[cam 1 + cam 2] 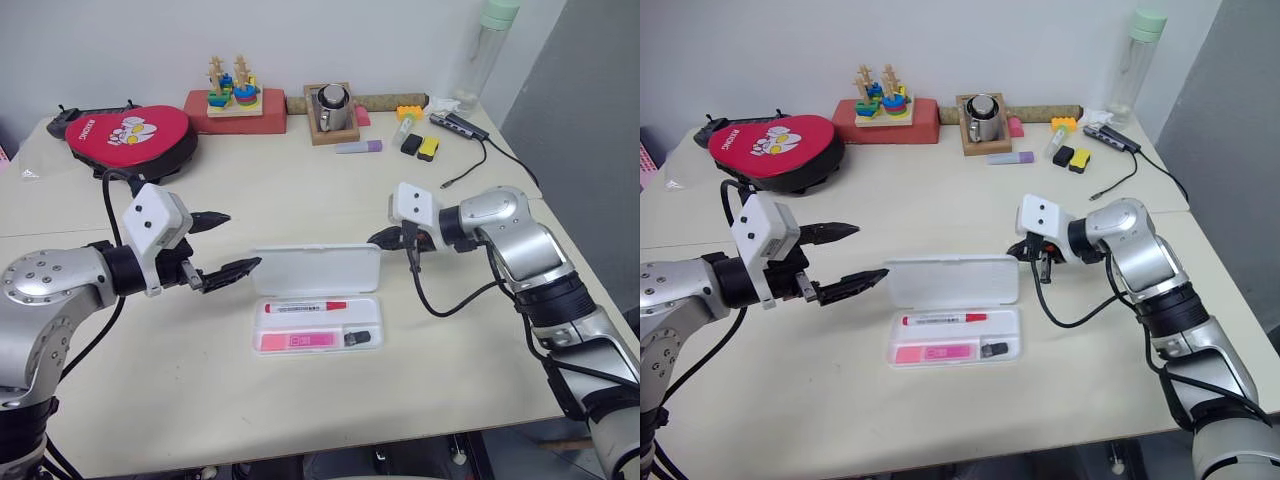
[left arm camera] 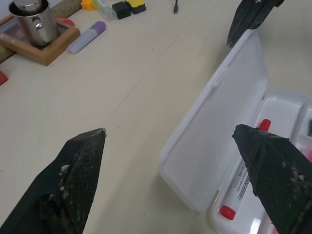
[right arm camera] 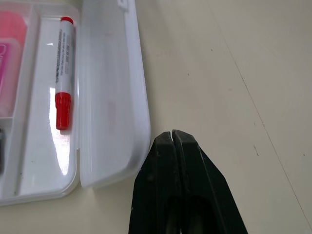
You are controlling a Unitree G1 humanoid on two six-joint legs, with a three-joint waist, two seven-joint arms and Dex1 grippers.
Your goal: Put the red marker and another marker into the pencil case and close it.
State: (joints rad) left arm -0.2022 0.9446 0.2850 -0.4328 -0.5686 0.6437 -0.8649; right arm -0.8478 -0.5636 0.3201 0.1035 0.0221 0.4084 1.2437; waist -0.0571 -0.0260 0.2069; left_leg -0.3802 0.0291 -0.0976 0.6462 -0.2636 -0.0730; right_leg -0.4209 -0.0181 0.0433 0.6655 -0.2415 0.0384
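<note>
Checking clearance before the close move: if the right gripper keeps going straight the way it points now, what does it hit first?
Likely the raised lid of the pencil case: the shut right gripper points at the lid's right end, close by. Whether it touches already is unclear.

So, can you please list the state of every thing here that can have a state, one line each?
pencil case: open, lid standing up
red marker: lying in the case, capped
pink highlighter: lying in the case
left gripper: open, empty, beside the lid
right gripper: shut, empty, at the lid's other end
purple marker: lying on the table, outside the case
</note>
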